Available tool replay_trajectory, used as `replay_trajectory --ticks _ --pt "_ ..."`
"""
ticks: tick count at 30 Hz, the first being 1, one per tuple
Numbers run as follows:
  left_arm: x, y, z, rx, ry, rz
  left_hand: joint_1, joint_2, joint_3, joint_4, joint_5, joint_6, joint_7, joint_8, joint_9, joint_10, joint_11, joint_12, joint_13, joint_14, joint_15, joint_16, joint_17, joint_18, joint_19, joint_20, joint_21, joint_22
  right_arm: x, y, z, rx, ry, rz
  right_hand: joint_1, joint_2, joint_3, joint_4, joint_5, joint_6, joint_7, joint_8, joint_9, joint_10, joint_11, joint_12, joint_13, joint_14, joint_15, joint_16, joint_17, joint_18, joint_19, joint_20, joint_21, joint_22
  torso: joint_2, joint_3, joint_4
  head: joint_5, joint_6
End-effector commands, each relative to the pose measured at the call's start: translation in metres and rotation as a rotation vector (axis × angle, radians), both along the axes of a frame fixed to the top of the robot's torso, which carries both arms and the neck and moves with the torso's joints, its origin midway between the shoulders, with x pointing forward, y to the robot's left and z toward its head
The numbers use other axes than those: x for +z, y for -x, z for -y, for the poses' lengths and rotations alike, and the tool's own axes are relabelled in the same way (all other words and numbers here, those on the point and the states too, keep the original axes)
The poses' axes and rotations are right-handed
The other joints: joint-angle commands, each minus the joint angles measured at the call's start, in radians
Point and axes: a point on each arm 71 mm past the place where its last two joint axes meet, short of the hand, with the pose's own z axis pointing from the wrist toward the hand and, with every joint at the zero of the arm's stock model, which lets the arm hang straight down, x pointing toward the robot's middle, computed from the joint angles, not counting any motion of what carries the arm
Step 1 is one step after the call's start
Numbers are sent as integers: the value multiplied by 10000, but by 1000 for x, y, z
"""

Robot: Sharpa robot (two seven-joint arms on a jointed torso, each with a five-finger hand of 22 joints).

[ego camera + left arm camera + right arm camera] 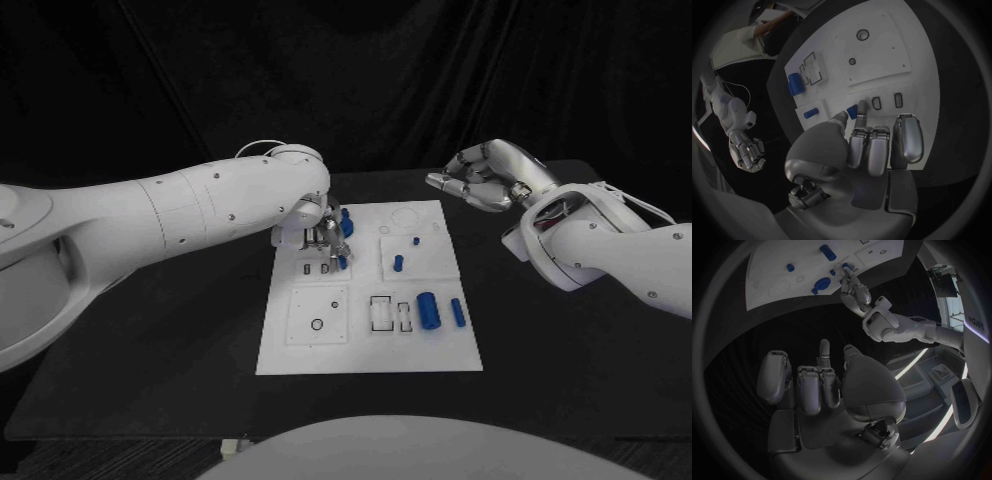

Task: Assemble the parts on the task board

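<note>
The white task board (368, 345) lies mid-table. My left hand (319, 236) reaches down over its far left part, beside two small dark slots (876, 102). Its thumb and a finger reach for a small blue piece (852, 111), which shows below the hand (342, 262). A bigger blue piece (346, 224) sits just right of that hand. A thick blue cylinder (427, 310), a slim blue part (457, 312) and a short blue part (398, 264) lie on the board's right half. My right hand (483, 176) hangs above the table beyond the board's far right corner, fingers curled in on nothing.
The board carries a square plate with a small ring (317, 325) at its near left and rectangular outlines (382, 312) in the middle. Bare black table (159, 350) surrounds the board on all sides.
</note>
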Motion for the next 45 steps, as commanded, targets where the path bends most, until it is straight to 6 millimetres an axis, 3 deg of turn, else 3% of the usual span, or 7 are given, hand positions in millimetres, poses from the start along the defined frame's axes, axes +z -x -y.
replay_trajectory --ticks 1,27,36,45 --pt "-1 0 2 -78 186 -7 135 -36 541 -86 216 38 29 -149 168 974 -4 162 2503 1126 -104 -89 2755 -454 -44 -36 -100 262 -2 0 1 -111 76 -122 105 98 -284 30 187 -90 -1 153 125 1042 -42 166 2711 1084 -11 248 2682 -24 -89 30 -178 1766 -1 0 -5 0 -1" --pt "-2 -1 -1 -41 194 -35 52 -219 1089 -459 392 -123 115 -425 236 769 75 67 2280 1126 -31 -89 2755 -440 -112 26 -202 252 -3 0 -1 -88 117 -221 104 103 -290 24 183 -92 -2 150 123 1042 -42 166 2711 1084 -10 248 2682 -11 -112 31 -238 1748 -3 8 -6 30 -1" --pt "-2 -1 -1 -56 187 -70 163 -412 1913 -1129 507 -78 96 -492 418 786 57 71 2303 1126 -41 -89 2755 -439 -81 27 -229 325 -3 0 -1 -73 132 -257 109 104 -292 20 183 -94 -2 148 122 1042 -42 166 2711 1084 -10 248 2682 3 -136 32 -300 1730 -10 11 -2 41 -1" --pt "-4 0 -2 -38 171 -87 162 -516 2237 -1410 420 -48 88 -500 516 799 46 76 2317 1126 -52 -89 2755 -446 -41 21 -226 376 -4 0 -2 -47 137 -283 154 91 -290 0 193 -101 -4 144 120 1042 -43 166 2711 1084 -9 248 2682 14 -158 33 -356 1714 -5 10 -5 53 -1"
